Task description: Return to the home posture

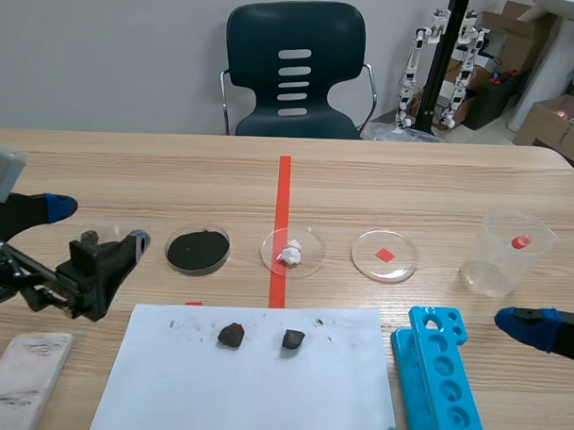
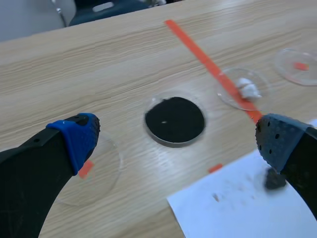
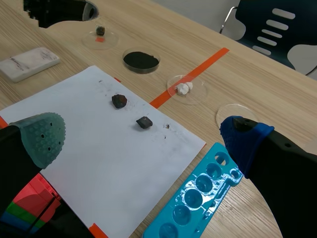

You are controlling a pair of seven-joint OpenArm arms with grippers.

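Observation:
My left gripper (image 2: 178, 135) hangs open over the table's left side, left of a dish of black powder (image 2: 175, 120). One of its blue fingertips (image 1: 57, 207) shows at the left edge of the scene view. My right gripper (image 3: 143, 133) is open too, low at the table's right front, beside a white paper sheet (image 3: 94, 134) and a blue tube rack (image 3: 198, 198). Its blue fingertip (image 1: 528, 325) shows in the scene view. Neither gripper holds anything.
Two dark lumps (image 1: 231, 335) (image 1: 293, 340) lie on the paper. Behind it stand several dishes: black powder (image 1: 198, 250), white lump (image 1: 292, 251), one over a red mark (image 1: 385, 254). A clear cup (image 1: 507, 253) stands right, a white block (image 1: 22, 380) front left, a chair (image 1: 294, 74) behind.

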